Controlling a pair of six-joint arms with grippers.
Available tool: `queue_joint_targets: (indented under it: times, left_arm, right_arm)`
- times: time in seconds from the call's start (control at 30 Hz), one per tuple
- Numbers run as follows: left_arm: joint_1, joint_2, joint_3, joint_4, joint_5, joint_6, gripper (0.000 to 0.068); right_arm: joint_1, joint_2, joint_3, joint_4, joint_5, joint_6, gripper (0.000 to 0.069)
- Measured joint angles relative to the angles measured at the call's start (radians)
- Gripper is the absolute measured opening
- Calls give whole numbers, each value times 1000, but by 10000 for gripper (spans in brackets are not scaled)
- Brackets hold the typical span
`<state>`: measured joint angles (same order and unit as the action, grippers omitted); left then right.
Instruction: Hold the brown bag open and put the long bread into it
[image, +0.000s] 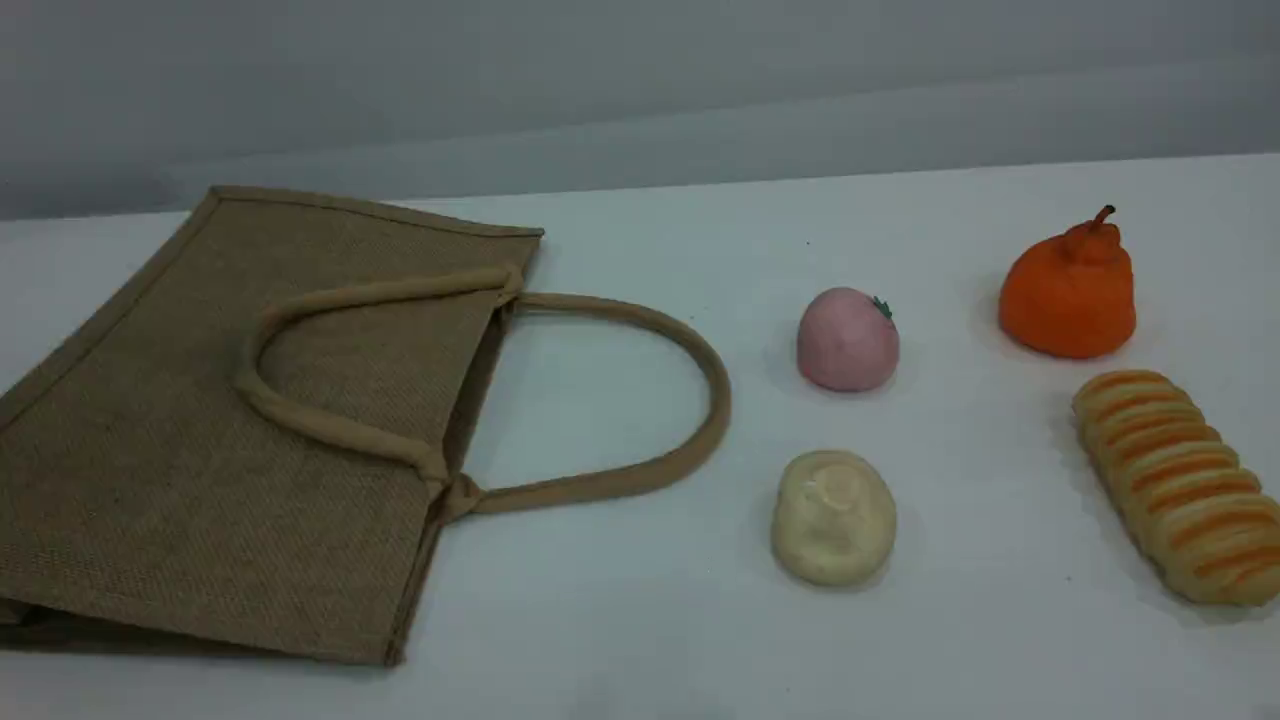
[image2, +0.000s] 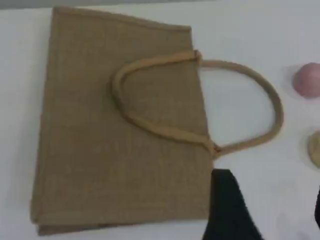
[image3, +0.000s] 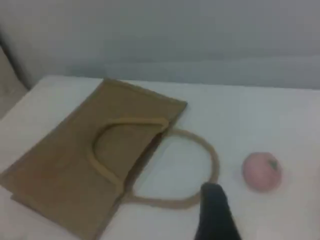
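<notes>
The brown bag (image: 200, 430) lies flat on the left of the white table, its mouth toward the right. One loop handle (image: 300, 410) is folded back onto the bag and the other handle (image: 700, 370) lies out on the table. The long bread (image: 1180, 485), golden with orange stripes, lies at the far right edge. Neither arm shows in the scene view. My left gripper (image2: 274, 215) is held high in front of the bag (image2: 110, 150), open and empty. Of my right gripper only one black fingertip (image3: 215, 212) shows, high up and short of the bag's (image3: 75, 165) outer handle.
A pink round fruit (image: 847, 340) and a cream-white lump (image: 833, 515) sit between the bag and the bread. An orange pear-shaped fruit (image: 1070, 290) stands behind the bread. A grey wall closes the table's far edge.
</notes>
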<state>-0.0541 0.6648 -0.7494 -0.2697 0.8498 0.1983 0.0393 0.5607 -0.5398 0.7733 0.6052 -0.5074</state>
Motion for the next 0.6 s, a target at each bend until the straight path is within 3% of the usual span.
queue_joint_targets:
  times: [0.23, 0.43, 0.6]
  left_arm:
    - [0, 220, -2, 8, -135, 1, 373]
    - [0, 448, -13, 10, -299, -1, 372]
    - [0, 653, -82, 69, -389, -31, 372]
  right_arm:
    - [0, 228, -75, 135, -98, -152, 396]
    - [0, 456, -156, 225, -102, -238, 396]
    - [0, 627, -176, 344, -121, -349, 396]
